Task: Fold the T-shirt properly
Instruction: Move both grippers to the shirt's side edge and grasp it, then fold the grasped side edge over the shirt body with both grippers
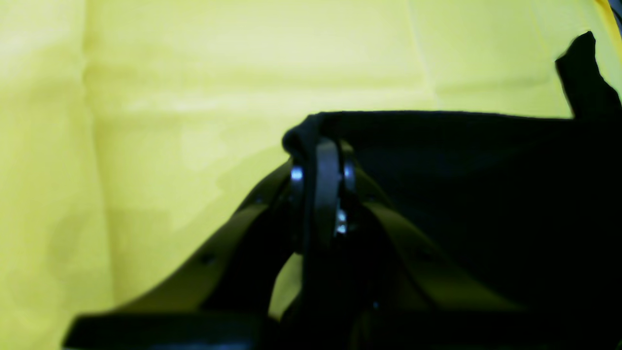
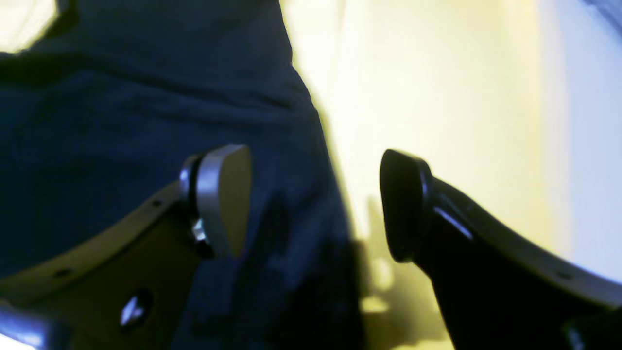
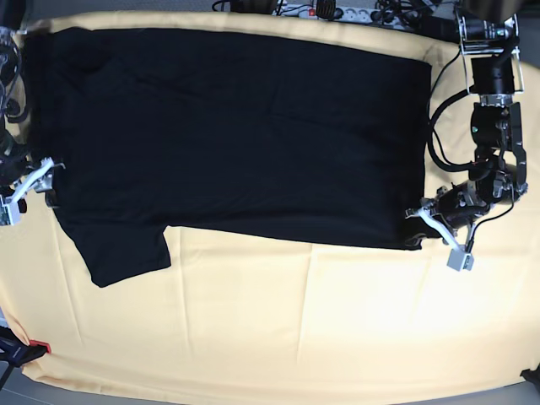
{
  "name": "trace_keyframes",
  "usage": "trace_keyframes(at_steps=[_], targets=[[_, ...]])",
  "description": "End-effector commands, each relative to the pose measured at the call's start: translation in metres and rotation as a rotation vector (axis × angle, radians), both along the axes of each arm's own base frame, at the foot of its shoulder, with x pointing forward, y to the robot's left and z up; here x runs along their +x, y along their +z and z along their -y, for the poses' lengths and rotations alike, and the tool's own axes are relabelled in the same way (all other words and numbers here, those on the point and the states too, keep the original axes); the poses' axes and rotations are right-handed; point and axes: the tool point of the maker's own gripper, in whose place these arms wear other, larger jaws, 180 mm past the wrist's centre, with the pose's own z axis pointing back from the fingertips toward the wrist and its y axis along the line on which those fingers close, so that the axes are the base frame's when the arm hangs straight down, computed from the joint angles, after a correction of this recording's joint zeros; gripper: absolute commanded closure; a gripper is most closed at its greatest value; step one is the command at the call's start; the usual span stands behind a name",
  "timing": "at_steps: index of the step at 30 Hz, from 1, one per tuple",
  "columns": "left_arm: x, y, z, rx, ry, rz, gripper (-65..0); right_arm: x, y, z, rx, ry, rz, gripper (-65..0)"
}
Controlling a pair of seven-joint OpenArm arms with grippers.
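In the left wrist view, the left gripper [image 1: 320, 194] is closed on a corner of the black T-shirt [image 1: 461, 160]. The yellow tablecloth [image 1: 194, 73] is under it, with creases in it.

In the right wrist view, the right gripper [image 2: 316, 209] is wide open and holds nothing. The shirt's edge runs between its two fingers. A blurry pale blue patch shows past the cloth; I can't tell what it is.

In the base view, the shirt is spread out big and wide on the cloth, from one arm to the other. One sleeve sticks out near the right gripper. I think the folding has only just begun: I see no neat folded pack, so most folds look left to do. The right gripper probably needs to grab its side too. The sleeve and the loose cloth could get in the way and bunch up.
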Motion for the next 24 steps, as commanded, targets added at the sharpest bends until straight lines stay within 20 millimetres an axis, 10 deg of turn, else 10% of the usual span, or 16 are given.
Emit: trace_keyframes(at_steps=[1, 8, 17, 20, 24], targets=[[0.009, 0.019, -0.005, 0.0, 0.003, 0.057, 0.0, 0.016, 0.016, 0.015, 0.018, -0.026, 0.043, -43.2], [0.0, 0.008, -0.005, 0.001, 0.001, 0.025, 0.0, 0.059, -0.015, 0.045, 0.317, -0.114, -0.045, -43.2], [-0.001, 0.007, -0.004, 0.003, -0.002, 0.023, 0.0, 0.048, -0.042, 0.005, 0.642, -0.018, -0.156, -42.5], [-0.001, 0.007, -0.004, 0.002, -0.003, 0.026, 0.0, 0.053, -0.04, 0.006, 0.643, -0.025, -0.126, -32.5], [-0.002, 0.009, 0.0, 0.007, -0.039, 0.044, 0.0, 0.062, -0.032, 0.015, 0.619, -0.047, -0.056, -0.7]])
